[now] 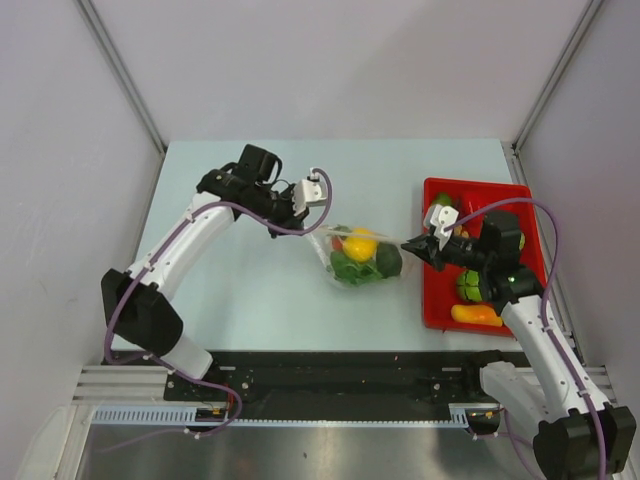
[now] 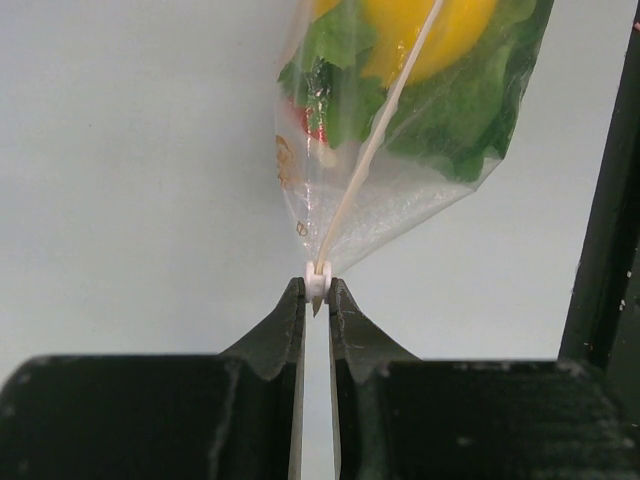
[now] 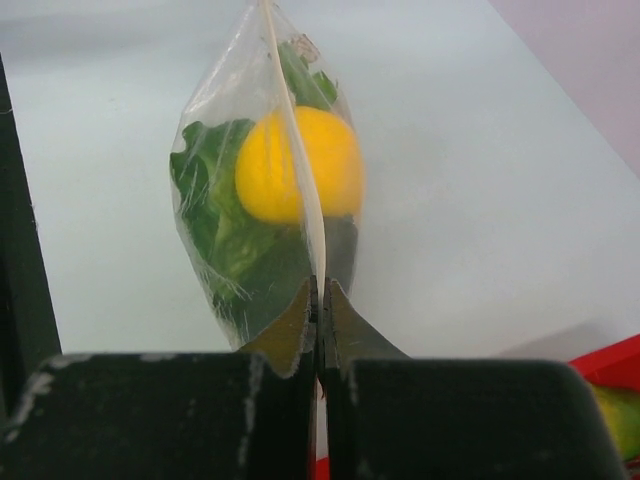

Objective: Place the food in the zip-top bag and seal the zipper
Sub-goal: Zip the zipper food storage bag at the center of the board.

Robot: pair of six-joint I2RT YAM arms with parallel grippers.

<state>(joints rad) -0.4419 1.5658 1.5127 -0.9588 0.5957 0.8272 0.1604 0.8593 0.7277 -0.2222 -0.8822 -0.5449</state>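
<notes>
The clear zip-top bag [image 1: 362, 255] hangs stretched between my two grippers above the table. Inside are a round yellow fruit [image 1: 360, 243], green lettuce [image 1: 352, 268] and a reddish piece [image 2: 314, 125]. The zipper [image 2: 380, 140] runs along the bag's top edge as a thin pale strip. My left gripper [image 1: 308, 224] is shut on the small white slider [image 2: 318, 277] at the zipper's left end. My right gripper [image 1: 408, 244] is shut on the zipper's right end [image 3: 305, 200], with the yellow fruit [image 3: 335, 165] and lettuce [image 3: 215, 230] just beyond its tips.
A flat red tray [image 1: 436, 300] lies at the right under my right arm. It holds an orange piece [image 1: 475, 314], a green round piece [image 1: 467, 285] and more toy food at its far end [image 1: 441, 204]. White walls enclose the pale table [image 1: 240, 290].
</notes>
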